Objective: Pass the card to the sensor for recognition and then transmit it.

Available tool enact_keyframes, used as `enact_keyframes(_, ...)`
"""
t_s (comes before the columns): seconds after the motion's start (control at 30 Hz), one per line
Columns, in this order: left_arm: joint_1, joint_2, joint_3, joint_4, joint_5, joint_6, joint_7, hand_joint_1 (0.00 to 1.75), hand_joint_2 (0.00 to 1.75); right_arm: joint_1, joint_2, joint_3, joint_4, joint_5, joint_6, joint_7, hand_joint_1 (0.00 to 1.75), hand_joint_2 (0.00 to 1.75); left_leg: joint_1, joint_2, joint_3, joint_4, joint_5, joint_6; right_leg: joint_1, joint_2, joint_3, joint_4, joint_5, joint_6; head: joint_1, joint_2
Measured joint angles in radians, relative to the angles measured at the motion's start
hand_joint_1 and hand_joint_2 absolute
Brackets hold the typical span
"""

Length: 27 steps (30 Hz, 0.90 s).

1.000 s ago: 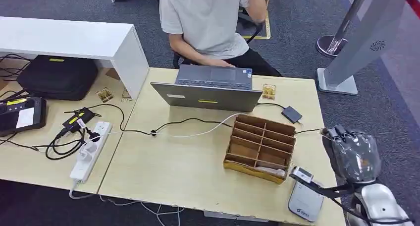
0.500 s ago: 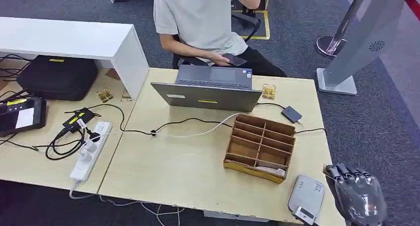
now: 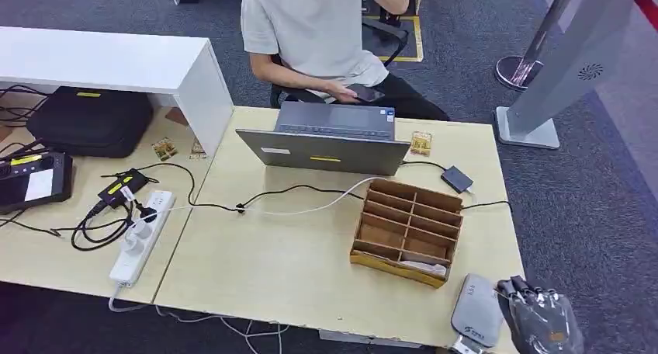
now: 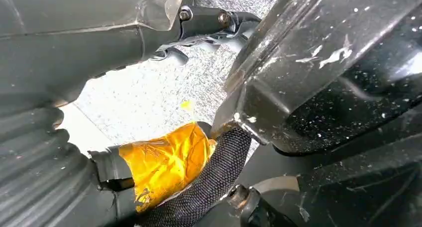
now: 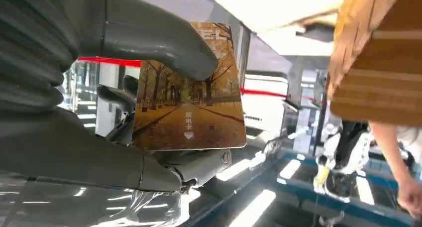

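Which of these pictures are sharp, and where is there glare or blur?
Head view: evenly lit and sharp, the table and the laptop clear. Right wrist view: the card held in the right hand is crisp, the background washed out by bright light. Left wrist view: the left hand looms close and soft, with glare on the floor.

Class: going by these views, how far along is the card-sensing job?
Done: the card is picked up, pinched by the right hand. In hand: that hand hangs beside the grey sensor at the table's near edge. Left: whether it has been read cannot be told; handing it over remains.
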Motion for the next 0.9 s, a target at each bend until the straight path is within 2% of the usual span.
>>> enact_keyframes(0.37,-0.001,0.0,0.006,0.002,-0.009,0.0,0.0,0.0,1.75,0.008,0.03,0.025,0.067,-0.034,-0.002,0.015,1.75,1.75,0.0,0.0,0.0,0.0,0.0,0.0,0.0,0.0,0.0,0.0,0.0,0.0,0.0,0.0)
enact_keyframes(0.9,-0.003,0.0,0.039,0.002,-0.053,-0.002,0.01,0.0,1.75,0.0,0.031,0.037,0.08,-0.037,-0.002,0.012,1.75,1.75,0.0,0.0,0.0,0.0,0.0,0.0,0.0,0.0,0.0,0.0,0.0,0.0,0.0,0.0)
